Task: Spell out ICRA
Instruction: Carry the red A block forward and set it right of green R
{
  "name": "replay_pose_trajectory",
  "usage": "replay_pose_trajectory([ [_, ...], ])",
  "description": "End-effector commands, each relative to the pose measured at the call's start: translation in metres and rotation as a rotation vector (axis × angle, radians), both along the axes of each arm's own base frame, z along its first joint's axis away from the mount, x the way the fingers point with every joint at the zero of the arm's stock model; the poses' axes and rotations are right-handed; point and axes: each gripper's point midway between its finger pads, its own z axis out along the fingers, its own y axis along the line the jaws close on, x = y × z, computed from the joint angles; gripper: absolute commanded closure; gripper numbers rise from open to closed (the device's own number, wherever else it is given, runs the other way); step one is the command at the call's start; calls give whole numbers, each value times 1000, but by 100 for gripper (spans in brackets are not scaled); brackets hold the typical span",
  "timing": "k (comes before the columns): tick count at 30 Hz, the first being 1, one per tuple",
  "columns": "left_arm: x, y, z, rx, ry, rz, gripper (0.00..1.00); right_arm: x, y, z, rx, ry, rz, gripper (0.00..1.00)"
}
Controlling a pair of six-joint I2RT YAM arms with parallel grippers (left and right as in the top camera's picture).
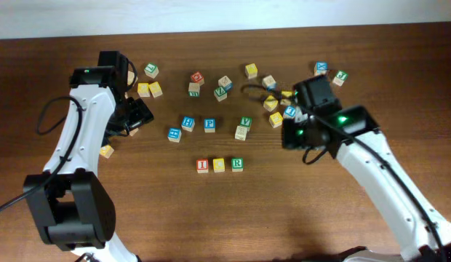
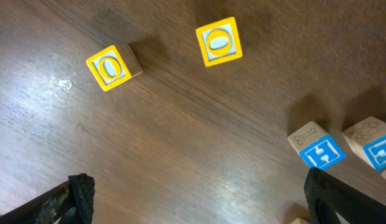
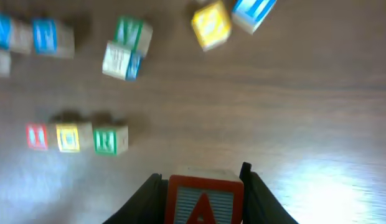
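Tabletop (image 1: pixel 284 211): loose cubes (image 1: pixel 209 124) near I-C-R row (image 1: pixel 219 165)

ICR row (image 1: pixel 219 165); A (image 3: pixel 202 206) in right gripper (image 3: pixel 200 185)

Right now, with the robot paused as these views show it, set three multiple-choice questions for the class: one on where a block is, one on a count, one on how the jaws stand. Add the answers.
1. Where is the red A block?
A. At the end of the row.
B. Between the right jaws.
C. Under the left arm.

2. How many blocks stand in the front row?
A. Two.
B. Three.
C. Four.

3. How do the left jaws stand?
A. Shut on a yellow block.
B. Shut on a blue block.
C. Open, holding nothing.

Answers:
1 B, the right wrist view shows the jaws closed against its sides.
2 B, only I, C and R sit side by side.
3 C, they stand wide apart above the table, with nothing between them.
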Motion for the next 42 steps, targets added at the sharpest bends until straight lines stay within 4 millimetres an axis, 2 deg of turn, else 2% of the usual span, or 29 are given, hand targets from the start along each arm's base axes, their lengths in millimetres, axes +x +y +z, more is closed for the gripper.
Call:
replay_pose_trajectory([
  [1,-1,2,2,9,-2,-10,1,-1,26,-34,60,1,100,72],
  [5,-1,2,2,9,-2,-10,1,10,46,-81,-39,23,123,72],
  [7,-1,2,2,9,-2,-10,1,10,58,-116,-47,85,100,72],
  [10,-1,2,2,9,-2,-10,1,6,69,-134,-48,119,114,72],
  [18,-1,2,2,9,-2,-10,1,10,75,-136,-65,85,122,72],
  [26,-1,2,2,9,-2,-10,1,-9,86,-144,-49,155,149,72],
  [42,-1,2,2,9,-2,-10,1,-13,86,-145,-37,177,116,71],
])
